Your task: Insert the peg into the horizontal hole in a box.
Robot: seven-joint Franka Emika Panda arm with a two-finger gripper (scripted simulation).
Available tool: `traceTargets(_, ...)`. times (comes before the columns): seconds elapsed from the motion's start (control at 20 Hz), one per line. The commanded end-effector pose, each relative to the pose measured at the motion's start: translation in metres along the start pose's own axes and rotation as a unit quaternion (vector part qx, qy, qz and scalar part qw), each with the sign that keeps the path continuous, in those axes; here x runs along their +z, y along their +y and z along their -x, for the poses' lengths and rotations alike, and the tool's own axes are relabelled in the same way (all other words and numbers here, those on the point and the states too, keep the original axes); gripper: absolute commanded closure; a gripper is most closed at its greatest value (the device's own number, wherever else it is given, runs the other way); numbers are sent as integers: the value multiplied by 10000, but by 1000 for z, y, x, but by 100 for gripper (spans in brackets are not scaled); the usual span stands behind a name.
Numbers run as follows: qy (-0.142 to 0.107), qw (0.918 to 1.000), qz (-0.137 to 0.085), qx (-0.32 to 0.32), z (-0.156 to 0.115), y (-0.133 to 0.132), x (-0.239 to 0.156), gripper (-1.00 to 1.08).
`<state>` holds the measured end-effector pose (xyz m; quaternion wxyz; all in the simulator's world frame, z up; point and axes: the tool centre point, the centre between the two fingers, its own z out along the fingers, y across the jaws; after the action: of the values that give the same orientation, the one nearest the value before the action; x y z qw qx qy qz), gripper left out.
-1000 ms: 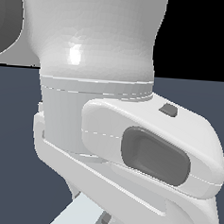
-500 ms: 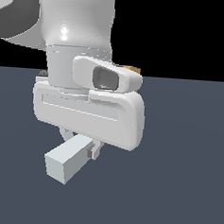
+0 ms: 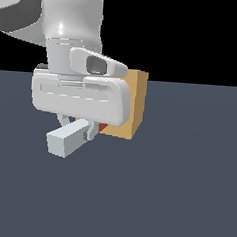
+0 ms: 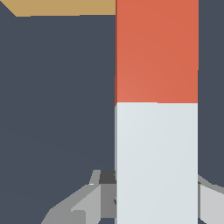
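Note:
My gripper (image 3: 79, 128) is shut on the peg (image 3: 66, 138), holding it level just above the dark floor. The peg's pale grey-white end points toward the camera in the exterior view; a small bit of its orange-red part (image 3: 103, 127) shows against the tan box (image 3: 132, 104). The box stands behind the gripper, half hidden by the hand. The hole is hidden behind the hand and peg. In the wrist view the peg (image 4: 156, 131) runs from the fingers (image 4: 83, 205), pale part then orange-red part (image 4: 156, 52), up to the box (image 4: 65, 6).
The dark grey floor (image 3: 175, 194) spreads around the box and the arm. The large white arm body (image 3: 71, 27) fills the upper part of the exterior view's left.
The arm has moved away from the camera toward the box, carrying the peg. The box now shows much more from behind the hand, and the peg's orange-red end is at its front face.

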<state>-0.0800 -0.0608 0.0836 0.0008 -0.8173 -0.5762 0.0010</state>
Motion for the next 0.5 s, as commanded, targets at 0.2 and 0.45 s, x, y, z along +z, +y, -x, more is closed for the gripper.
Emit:
traceTargets(0.2,3,10000,13,-79,-7,-8,-5,108)
traceTargets(0.45,3,10000,11,-85,-7,-8,-5,108)
